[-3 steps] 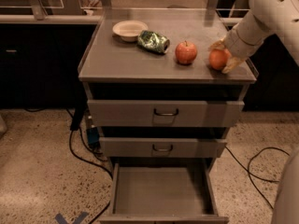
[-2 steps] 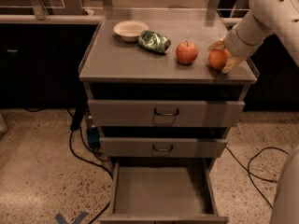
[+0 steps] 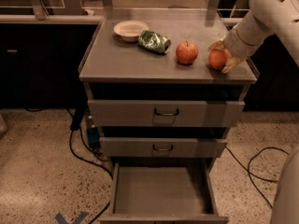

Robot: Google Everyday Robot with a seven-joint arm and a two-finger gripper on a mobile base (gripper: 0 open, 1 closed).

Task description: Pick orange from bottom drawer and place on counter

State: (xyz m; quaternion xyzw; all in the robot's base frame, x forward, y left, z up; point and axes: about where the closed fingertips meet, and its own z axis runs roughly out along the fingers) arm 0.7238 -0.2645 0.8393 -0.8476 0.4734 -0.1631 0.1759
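Observation:
The orange [image 3: 217, 59] rests on the right end of the counter [image 3: 135, 62], near its right rim. My gripper [image 3: 221, 58] reaches in from the right, with one pale finger behind the orange and one in front of it, opening to let it go. The bottom drawer [image 3: 161, 190] is pulled open below, and its grey floor is bare.
A red apple [image 3: 187, 52] stands just left of the orange. A crushed green can [image 3: 154, 41] and a white bowl [image 3: 130, 29] lie further left on the counter. The two upper drawers [image 3: 166, 112] are closed. Cables [image 3: 81, 148] run along the floor on both sides of the cabinet.

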